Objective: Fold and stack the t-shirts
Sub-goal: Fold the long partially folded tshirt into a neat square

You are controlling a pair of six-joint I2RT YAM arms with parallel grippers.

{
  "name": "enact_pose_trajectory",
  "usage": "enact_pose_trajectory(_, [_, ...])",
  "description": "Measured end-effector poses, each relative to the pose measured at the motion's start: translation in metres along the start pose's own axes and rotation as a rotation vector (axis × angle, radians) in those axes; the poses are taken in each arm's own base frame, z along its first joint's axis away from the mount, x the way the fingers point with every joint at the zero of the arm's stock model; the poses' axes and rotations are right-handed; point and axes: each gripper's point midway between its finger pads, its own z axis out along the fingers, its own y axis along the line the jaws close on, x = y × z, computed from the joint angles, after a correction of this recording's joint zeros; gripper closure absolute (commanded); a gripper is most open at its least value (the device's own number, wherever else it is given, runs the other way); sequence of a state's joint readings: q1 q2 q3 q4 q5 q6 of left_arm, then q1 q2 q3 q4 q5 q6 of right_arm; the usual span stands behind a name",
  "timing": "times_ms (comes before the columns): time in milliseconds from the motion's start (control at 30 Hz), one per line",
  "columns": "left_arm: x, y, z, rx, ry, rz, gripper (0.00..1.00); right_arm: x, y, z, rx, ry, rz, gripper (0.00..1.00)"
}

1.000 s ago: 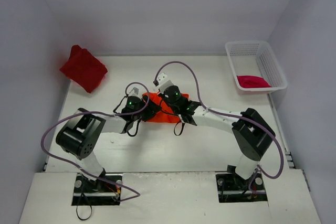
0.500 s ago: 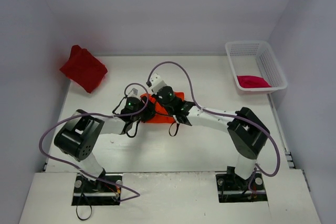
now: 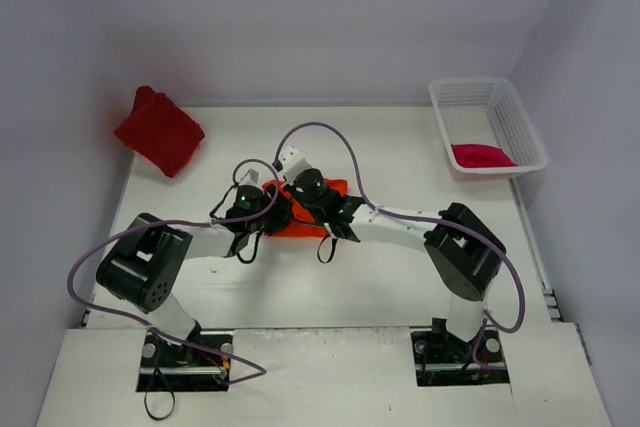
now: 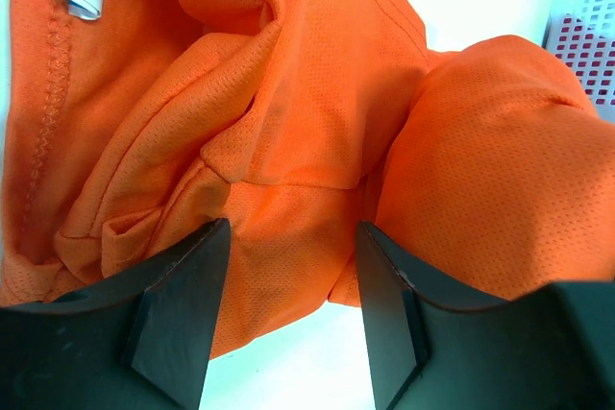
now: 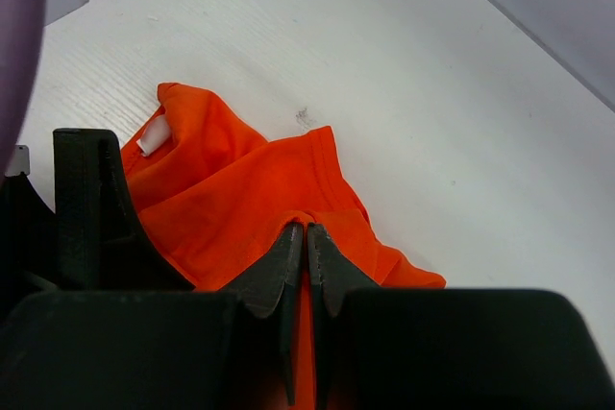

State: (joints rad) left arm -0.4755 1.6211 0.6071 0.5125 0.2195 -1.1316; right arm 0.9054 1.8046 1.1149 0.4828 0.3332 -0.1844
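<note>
Left arm (image 3: 212,238), right arm (image 3: 398,225) half-hide orange t-shirt (image 3: 303,227).

The middle t-shirt (image 3: 303,224) lies at the centre of the bench (image 3: 400,147). The second t-shirt (image 3: 158,131) sits at the far-left corner, well apart, and the third t-shirt (image 3: 481,155) lies in the basket (image 3: 525,132) at the far right.

Plain pale lavender-grey walls (image 3: 300,17) on three sides; white matte tabletop (image 3: 400,147) between; light even, diffuse, shadows soft.
</note>
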Motion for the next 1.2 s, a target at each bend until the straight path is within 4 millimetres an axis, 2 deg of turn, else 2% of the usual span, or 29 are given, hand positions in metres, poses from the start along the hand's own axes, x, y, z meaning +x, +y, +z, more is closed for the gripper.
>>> enact_pose_trajectory(333, [0.001,0.002,-0.002,0.001,-0.001,0.001,0.50,-0.001,0.001,0.000,-0.002,-0.003,-0.003,1.00])
enact_pose_trajectory(600, [0.002,0.002,-0.003,0.001,-0.001,-0.002,0.50,-0.014,0.001,0.000,0.000,-0.026,0.001,1.00])
enact_pose_trajectory(1000, [0.004,0.016,-0.028,-0.106,0.013,0.035,0.50,-0.020,-0.001,0.000,0.002,-0.038,-0.008,1.00])
enact_pose_trajectory(1200, [0.003,0.019,-0.033,-0.128,0.010,0.046,0.50,-0.038,0.007,-0.002,-0.010,-0.073,0.002,1.00])
